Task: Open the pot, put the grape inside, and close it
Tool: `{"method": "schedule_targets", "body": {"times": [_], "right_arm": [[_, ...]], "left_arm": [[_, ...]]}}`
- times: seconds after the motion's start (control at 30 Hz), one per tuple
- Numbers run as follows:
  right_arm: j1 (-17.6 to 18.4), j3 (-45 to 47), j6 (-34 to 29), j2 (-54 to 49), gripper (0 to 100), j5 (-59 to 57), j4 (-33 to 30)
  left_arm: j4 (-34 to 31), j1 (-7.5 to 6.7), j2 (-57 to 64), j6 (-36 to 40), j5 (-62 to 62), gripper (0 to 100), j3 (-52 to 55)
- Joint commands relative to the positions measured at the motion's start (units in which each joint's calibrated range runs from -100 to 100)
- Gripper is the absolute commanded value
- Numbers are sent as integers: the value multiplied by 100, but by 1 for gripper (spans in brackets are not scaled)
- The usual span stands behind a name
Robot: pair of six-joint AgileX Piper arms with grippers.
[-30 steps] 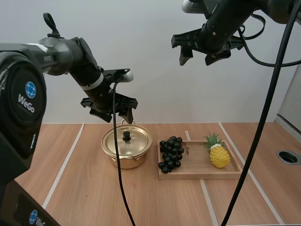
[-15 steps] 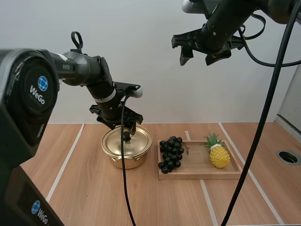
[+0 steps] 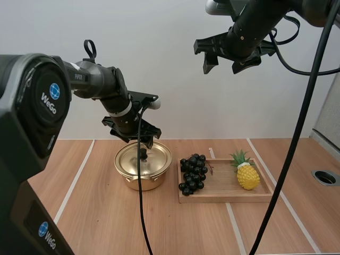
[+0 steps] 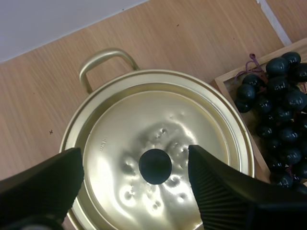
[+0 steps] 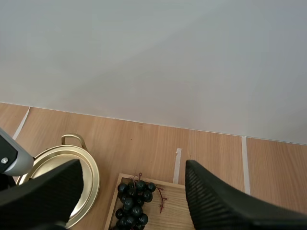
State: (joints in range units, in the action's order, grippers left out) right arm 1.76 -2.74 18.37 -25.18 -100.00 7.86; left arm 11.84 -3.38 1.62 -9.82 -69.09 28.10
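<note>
Two hands of ours stand open and empty: the left hand (image 3: 135,141) flanks the knob (image 4: 155,166) of the lid (image 4: 139,120) on the pot (image 3: 142,179) at frame centre, the right hand (image 3: 223,67) hangs upper right. The grapes (image 3: 193,172) lie on the tray (image 3: 223,190).

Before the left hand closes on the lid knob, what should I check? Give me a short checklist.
1. Is the left hand open: ok, its fingers stand apart.
2. Is the knob between the fingers: ok, slightly off centre.
3. Is the hand low enough to pinch the knob: cannot tell.
4. Is the lid seated on the pot: ok.
5. Are the grapes clear of the hand: ok, on the tray beside the pot.
6. Is the right hand out of the way: ok, open and raised high.
</note>
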Motion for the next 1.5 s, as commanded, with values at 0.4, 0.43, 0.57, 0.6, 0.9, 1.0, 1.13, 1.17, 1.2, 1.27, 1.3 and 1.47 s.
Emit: {"method": "schedule_targets", "body": {"times": [0.4,0.43,0.57,0.6,0.9,1.0,1.13,1.17,1.2,1.27,1.3,1.47], "right_arm": [[-17,9,63,-95,100,0,-89],[-17,9,63,-95,100,0,-89],[-17,9,63,-95,100,0,-89],[-17,9,63,-95,100,0,-89],[-17,9,63,-95,100,0,-89],[-17,9,71,-95,100,0,-100],[-17,9,106,-95,100,0,-123],[-17,9,106,-95,100,0,-123],[-17,9,106,-95,100,0,-123],[-17,9,106,-95,100,0,-123],[-17,9,106,-95,100,0,-123],[-17,15,106,-95,100,0,-87]], "left_arm": [[135,-23,-388,-1,57,63,6],[145,-23,-404,44,57,39,6],[157,-23,-404,233,32,1,6],[157,-23,-404,233,32,0,6],[157,-23,-354,233,108,0,-49],[157,-23,-171,233,69,0,-281],[157,-23,283,284,69,0,-782],[124,-23,425,342,69,0,-944],[86,-23,577,376,69,0,-1113],[-60,-16,853,476,69,0,-1430],[-164,-16,1012,566,69,0,-1602],[-428,-16,1845,749,69,0,-2300]]}}
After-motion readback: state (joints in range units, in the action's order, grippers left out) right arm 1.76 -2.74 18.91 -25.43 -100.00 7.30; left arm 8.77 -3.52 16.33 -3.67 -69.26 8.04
